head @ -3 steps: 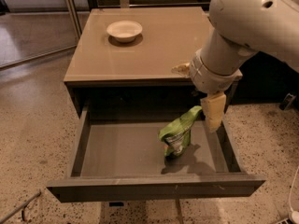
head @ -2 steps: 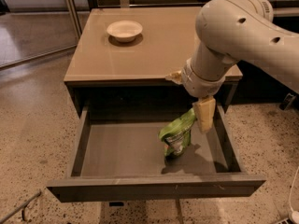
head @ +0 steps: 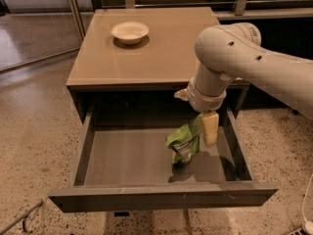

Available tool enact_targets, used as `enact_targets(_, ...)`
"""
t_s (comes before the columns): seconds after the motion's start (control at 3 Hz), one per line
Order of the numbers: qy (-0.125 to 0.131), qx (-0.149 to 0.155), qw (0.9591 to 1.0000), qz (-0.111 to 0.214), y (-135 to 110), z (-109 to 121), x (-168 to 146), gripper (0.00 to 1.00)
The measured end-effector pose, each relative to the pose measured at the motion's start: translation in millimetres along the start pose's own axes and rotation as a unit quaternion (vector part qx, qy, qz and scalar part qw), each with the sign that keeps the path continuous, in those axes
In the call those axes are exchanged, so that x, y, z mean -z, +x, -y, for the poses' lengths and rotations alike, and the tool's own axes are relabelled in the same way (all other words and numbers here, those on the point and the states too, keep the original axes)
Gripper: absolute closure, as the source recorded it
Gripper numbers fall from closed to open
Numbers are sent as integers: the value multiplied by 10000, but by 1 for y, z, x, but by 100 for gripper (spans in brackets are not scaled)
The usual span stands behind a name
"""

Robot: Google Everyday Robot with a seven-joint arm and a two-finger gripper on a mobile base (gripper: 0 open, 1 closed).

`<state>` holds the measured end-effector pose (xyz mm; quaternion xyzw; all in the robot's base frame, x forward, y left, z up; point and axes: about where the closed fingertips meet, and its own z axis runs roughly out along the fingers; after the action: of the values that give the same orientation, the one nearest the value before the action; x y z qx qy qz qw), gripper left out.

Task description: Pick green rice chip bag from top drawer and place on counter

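Note:
The green rice chip bag (head: 184,143) stands upright inside the open top drawer (head: 127,155), right of its middle, with a shadow on the drawer floor below it. My gripper (head: 203,130) reaches down into the drawer from the right and is open beside the bag's upper corner. One cream finger (head: 210,129) shows beside the bag; the other shows above it. The counter (head: 146,53) is the tan tabletop above the drawer.
A white bowl (head: 130,32) stands at the back left of the counter. The drawer's front panel (head: 161,196) juts out toward the camera over speckled floor. My arm (head: 254,67) crosses the counter's right front corner. Railings run behind the counter.
My arm has swung left over the counter's right front corner, and the gripper has shifted slightly left and down. The bag has stayed in nearly the same spot.

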<state>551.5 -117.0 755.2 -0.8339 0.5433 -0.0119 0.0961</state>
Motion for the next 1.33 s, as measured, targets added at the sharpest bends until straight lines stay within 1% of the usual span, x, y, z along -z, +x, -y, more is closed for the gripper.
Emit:
enact_targets(0.33,-253,-120,9996,-55,14,-10,-14,0)
enact_targets(0.67,-456,-182,9988,-87,23,-20,-26,0)
enact_targets(1.0,-720,-88,9974,-57,21,-30,-39,0)
enact_targets(1.33,-940,68,9955,117,14,-38,-47,0)
